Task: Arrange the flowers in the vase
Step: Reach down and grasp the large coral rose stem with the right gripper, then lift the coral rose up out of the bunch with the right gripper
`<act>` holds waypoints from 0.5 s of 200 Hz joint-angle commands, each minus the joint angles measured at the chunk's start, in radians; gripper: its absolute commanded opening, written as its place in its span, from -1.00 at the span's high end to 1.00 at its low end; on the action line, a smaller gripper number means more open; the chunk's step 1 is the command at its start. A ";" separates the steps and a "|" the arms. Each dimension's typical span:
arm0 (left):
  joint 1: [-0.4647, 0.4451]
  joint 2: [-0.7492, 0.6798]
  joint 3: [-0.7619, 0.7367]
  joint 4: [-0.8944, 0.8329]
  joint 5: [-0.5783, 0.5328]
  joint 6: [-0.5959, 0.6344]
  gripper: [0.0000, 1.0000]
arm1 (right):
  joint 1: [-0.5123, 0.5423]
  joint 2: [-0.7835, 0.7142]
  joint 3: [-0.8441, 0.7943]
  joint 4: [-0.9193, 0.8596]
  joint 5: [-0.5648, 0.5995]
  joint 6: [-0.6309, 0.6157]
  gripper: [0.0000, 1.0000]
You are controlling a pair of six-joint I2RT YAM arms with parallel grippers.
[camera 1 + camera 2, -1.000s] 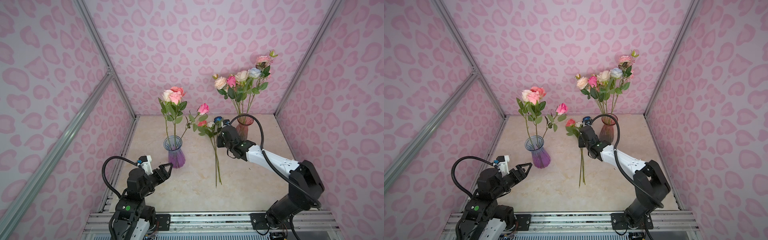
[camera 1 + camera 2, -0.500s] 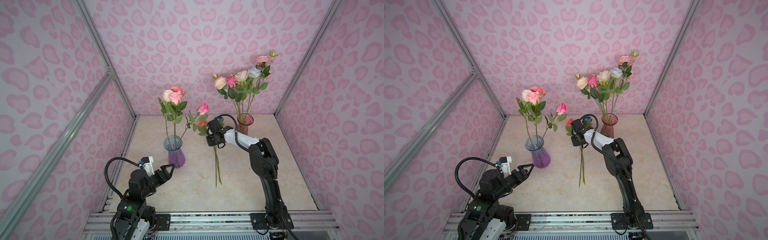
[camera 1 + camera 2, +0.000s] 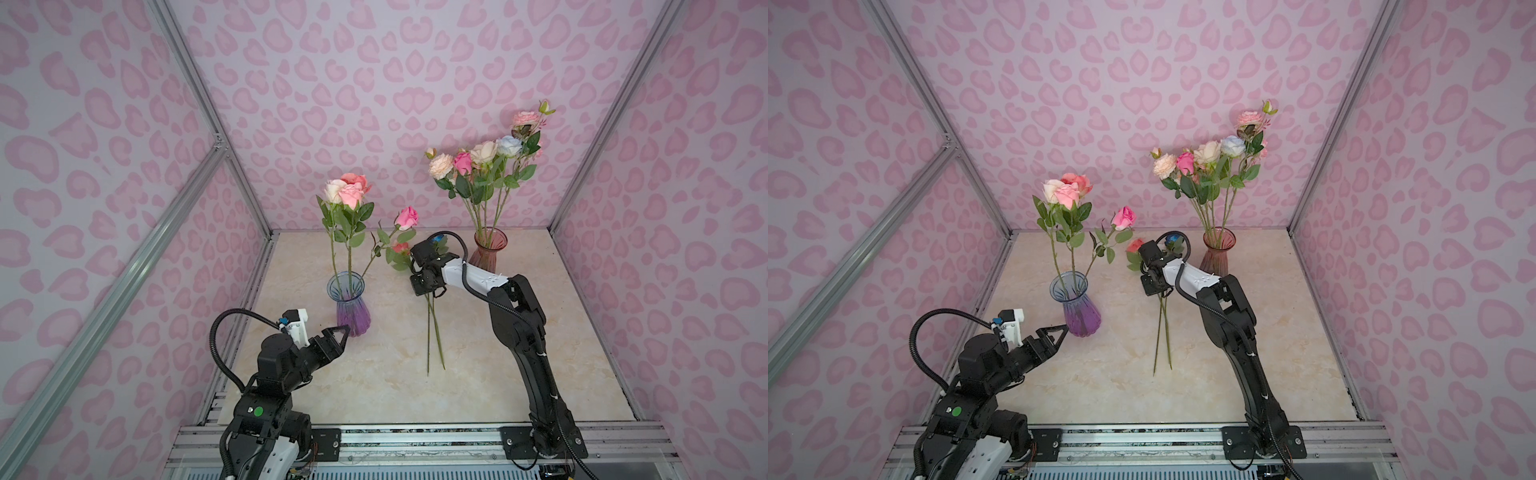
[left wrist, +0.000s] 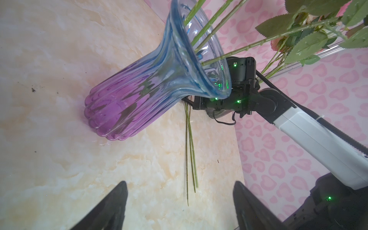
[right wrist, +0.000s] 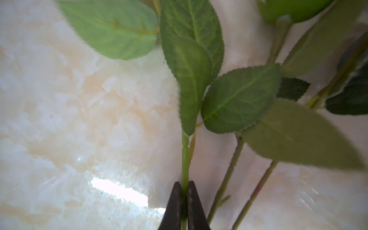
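– where the right fingers [image 5: 174, 207] meet, what do we see between them?
– we see them pinched tight on one green stem [image 5: 185, 159], just below its leaves [image 5: 191, 59]; other stems lie beside it on the bench [image 5: 79, 119].
– and from above?
– in both top views we find the right wrist [image 3: 432, 270] low over three loose flowers [image 3: 428, 340] lying mid-bench, between the two vases. a red head [image 3: 1136, 245] and a dark blue head [image 3: 1173, 239] show beside the wrist, and the bare stems run toward the front edge. which of the three is pinched, we cannot tell, nor whether it is off the bench.
– where do we find the rest?
– three roses [image 3: 348, 190] stand upright in the blue vase [image 3: 353, 316], left of the loose flowers, and a fourth pink one [image 3: 406, 217] leans out of it toward the loose flowers. a bigger bunch [image 3: 482, 166] stands in the pink vase [image 3: 490, 243] at the back.
– and the left fingers [image 4: 116, 203]?
– we see them spread wide with nothing between them, held high near the front of the bench. they point at the blue vase, close to it but apart from it.
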 commanded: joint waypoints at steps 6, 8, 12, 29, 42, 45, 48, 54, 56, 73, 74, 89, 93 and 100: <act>0.000 0.002 0.017 0.011 -0.013 0.015 -0.68 | 0.021 -0.059 -0.031 0.026 -0.019 0.028 0.96; 0.001 0.001 0.017 0.011 -0.012 0.015 -0.68 | 0.022 -0.066 -0.036 0.031 -0.023 0.034 0.97; 0.000 0.002 0.018 0.009 -0.013 0.014 -0.68 | 0.022 -0.081 -0.046 0.042 -0.034 0.045 0.98; 0.001 0.003 0.025 0.006 -0.014 0.015 -0.68 | 0.022 -0.157 -0.101 0.110 -0.079 0.095 1.00; 0.000 0.003 0.026 0.004 -0.016 0.014 -0.68 | 0.022 -0.224 -0.152 0.169 -0.108 0.134 1.00; 0.000 0.001 0.027 0.003 -0.017 0.013 -0.68 | 0.022 -0.239 -0.165 0.179 -0.112 0.146 1.00; 0.000 0.002 0.028 0.001 -0.017 0.012 -0.68 | 0.022 -0.254 -0.181 0.194 -0.119 0.156 1.00; 0.000 0.000 0.030 0.001 -0.020 0.012 -0.68 | 0.022 -0.285 -0.210 0.223 -0.135 0.178 1.00; 0.000 0.000 0.031 0.000 -0.021 0.012 -0.68 | 0.021 -0.296 -0.221 0.234 -0.140 0.188 1.00; 0.000 -0.003 0.045 -0.019 -0.041 0.019 -0.68 | 0.020 -0.386 -0.316 0.319 -0.188 0.252 1.00; 0.000 -0.004 0.047 -0.021 -0.042 0.019 -0.68 | 0.021 -0.392 -0.323 0.324 -0.189 0.256 1.00; 0.000 -0.008 0.061 -0.038 -0.059 0.026 -0.68 | 0.026 -0.477 -0.441 0.397 -0.196 0.296 1.00; 0.000 -0.010 0.065 -0.045 -0.066 0.028 -0.68 | 0.028 -0.505 -0.465 0.418 -0.197 0.298 1.00; 0.000 -0.014 0.073 -0.055 -0.079 0.031 -0.68 | 0.034 -0.551 -0.517 0.454 -0.199 0.297 1.00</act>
